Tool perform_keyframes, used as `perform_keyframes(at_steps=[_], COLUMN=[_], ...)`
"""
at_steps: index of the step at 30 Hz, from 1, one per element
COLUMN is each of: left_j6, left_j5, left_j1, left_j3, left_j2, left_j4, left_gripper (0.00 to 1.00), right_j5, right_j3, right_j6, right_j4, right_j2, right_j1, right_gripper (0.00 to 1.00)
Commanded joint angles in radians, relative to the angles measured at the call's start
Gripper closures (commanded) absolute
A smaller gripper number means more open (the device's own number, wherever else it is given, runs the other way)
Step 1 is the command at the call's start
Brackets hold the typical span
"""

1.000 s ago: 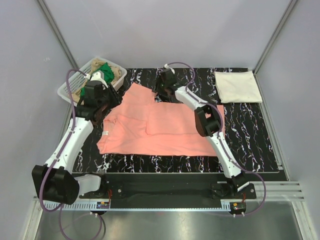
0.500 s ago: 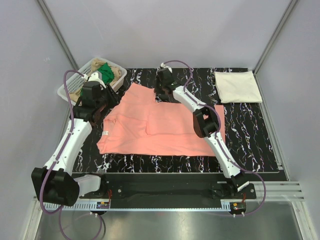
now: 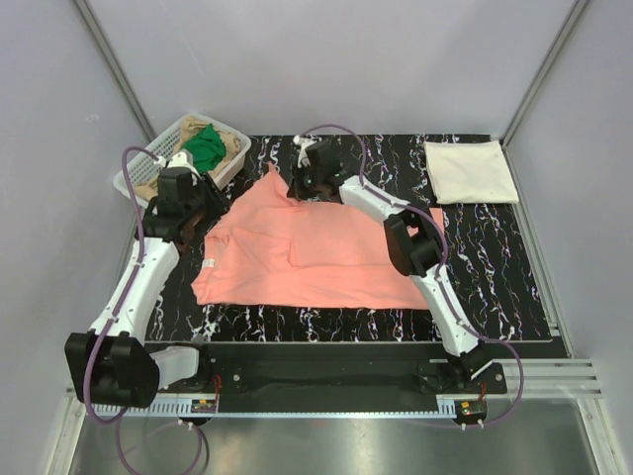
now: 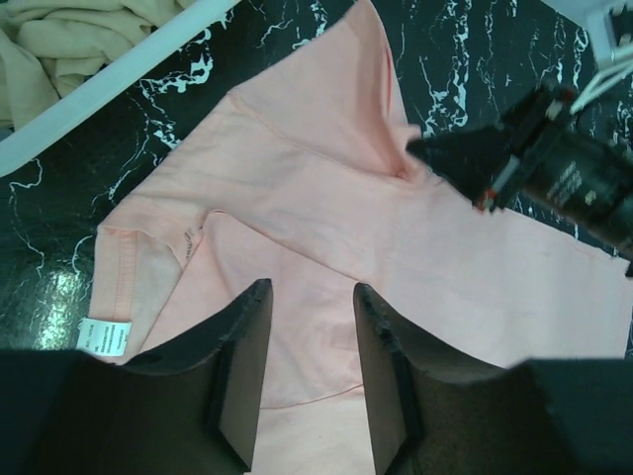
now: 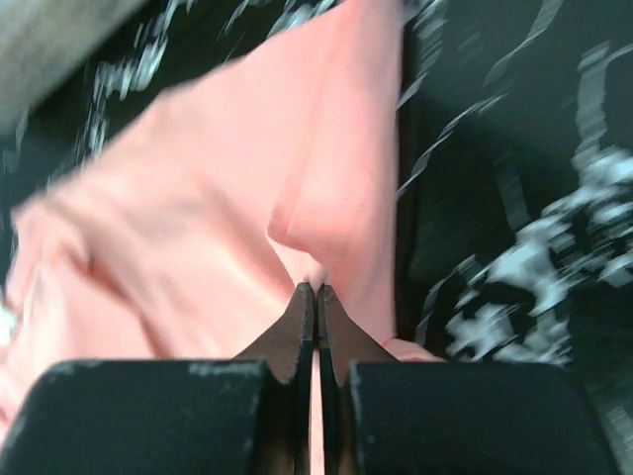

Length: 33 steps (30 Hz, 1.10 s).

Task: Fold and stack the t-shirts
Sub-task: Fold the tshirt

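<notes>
A salmon-pink t-shirt point(image 3: 297, 252) lies spread on the black marbled table point(image 3: 495, 267). My right gripper point(image 3: 300, 185) is shut on a pinch of the shirt's far edge point(image 5: 326, 237) and lifts it; in the left wrist view it shows as the black gripper point(image 4: 435, 153) at the cloth. My left gripper point(image 4: 309, 297) is open and empty, hovering over the shirt's left part near the sleeve point(image 4: 138, 267). A cream-white folded shirt point(image 3: 471, 170) lies at the back right. Green point(image 3: 206, 146) and tan point(image 3: 229, 144) shirts sit in the basket.
The white mesh basket point(image 3: 138, 168) stands at the back left, beside my left arm; its rim point(image 4: 109, 84) crosses the left wrist view. Grey walls enclose the table on three sides. A white tag point(image 4: 104, 338) shows at the shirt's left edge.
My right gripper has moved left along the far edge, dragging the pinched pink cloth with it. My left gripper has drawn back a little toward the left.
</notes>
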Motion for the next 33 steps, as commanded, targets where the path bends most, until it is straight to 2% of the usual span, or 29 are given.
perform_keyframes(at_steps=[1, 2, 8, 9, 10, 11, 16, 17, 21, 26, 33], left_j6=[0.04, 0.043, 0.014, 0.014, 0.013, 0.003, -0.012, -0.007, -0.003, -0.113, -0.115], left_j5=[-0.02, -0.014, 0.018, 0.04, 0.066, 0.099, 0.16, 0.164, 0.175, 0.108, -0.031], left_j1=[0.007, 0.005, 0.008, 0.008, 0.008, 0.008, 0.008, 0.008, 0.008, -0.001, -0.062], left_j3=[-0.002, -0.006, -0.088, -0.096, -0.101, -0.104, -0.018, 0.023, 0.137, 0.27, 0.395], left_j2=[-0.023, -0.026, 0.006, 0.017, 0.031, 0.044, 0.202, 0.259, 0.417, 0.608, 0.753], left_j4=[0.006, 0.006, 0.078, 0.095, 0.137, 0.153, 0.237, 0.246, 0.254, 0.262, 0.217], left_gripper=[0.55, 0.54, 0.51, 0.51, 0.5, 0.5, 0.49, 0.52, 0.56, 0.57, 0.58], right_j5=[-0.083, -0.054, 0.074, 0.089, 0.104, 0.129, 0.189, 0.21, 0.223, 0.287, 0.306], right_j3=[-0.147, -0.231, -0.468, -0.488, -0.5, -0.517, -0.573, -0.598, -0.683, -0.839, -0.961], right_j6=[-0.174, -0.196, -0.225, -0.219, -0.21, -0.206, -0.169, -0.161, -0.115, -0.029, -0.012], right_j4=[0.054, 0.083, 0.217, 0.229, 0.234, 0.239, 0.24, 0.24, 0.239, 0.314, 0.347], right_j2=[-0.192, -0.215, -0.355, -0.369, -0.389, -0.398, -0.484, -0.502, -0.613, -0.792, -0.932], right_j1=[0.07, 0.09, 0.116, 0.116, 0.118, 0.118, 0.118, 0.116, 0.116, 0.116, 0.116], right_gripper=[0.97, 0.97, 0.96, 0.93, 0.85, 0.81, 0.69, 0.63, 0.61, 0.59, 0.59])
